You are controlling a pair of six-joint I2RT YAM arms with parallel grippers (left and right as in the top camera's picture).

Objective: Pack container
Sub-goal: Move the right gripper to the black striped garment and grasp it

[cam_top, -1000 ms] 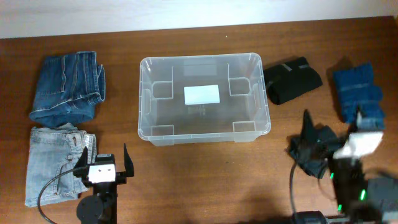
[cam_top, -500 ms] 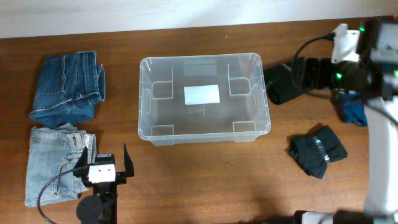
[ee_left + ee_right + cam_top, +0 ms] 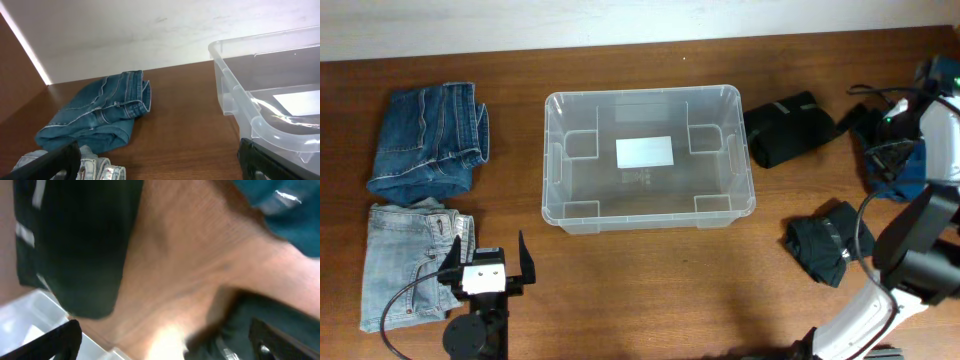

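The clear plastic container [image 3: 647, 158] stands in the middle of the table, with nothing inside but a white label on its base. My left gripper [image 3: 487, 262] rests open near the front left; in its wrist view [image 3: 160, 167] nothing lies between the fingers, and the container's rim [image 3: 260, 125] is at the right. My right gripper [image 3: 882, 135] hovers open at the far right, between a folded black garment [image 3: 788, 128] and a folded blue garment [image 3: 898, 170]. The blurred right wrist view [image 3: 165, 345] shows that black garment [image 3: 75, 245] and bare wood between the fingers.
Folded dark blue jeans [image 3: 428, 140] and pale jeans [image 3: 410, 265] lie at the left. A second black garment [image 3: 828, 245] lies at the front right. My right arm [image 3: 920, 240] rises along the table's right edge.
The right arm has swung from the front right up to the back right, then come down beside the blue garment. The left arm and the clothes have not moved.
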